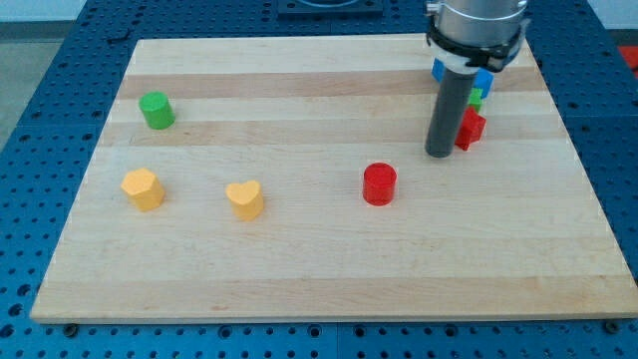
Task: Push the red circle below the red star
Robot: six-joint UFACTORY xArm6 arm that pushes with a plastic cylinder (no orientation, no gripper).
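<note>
The red circle (379, 184) lies on the wooden board, right of its middle. The red star (470, 129) sits up and to the right of it, partly hidden behind my rod. My tip (438, 155) rests on the board just left of the red star and up-right of the red circle, a short gap from the circle.
A blue block (482, 79) and a green block (477, 98) sit just above the red star, partly hidden by the arm. A green cylinder (157, 110) is at upper left. A yellow hexagon-like block (143, 188) and a yellow heart (245, 199) lie at lower left.
</note>
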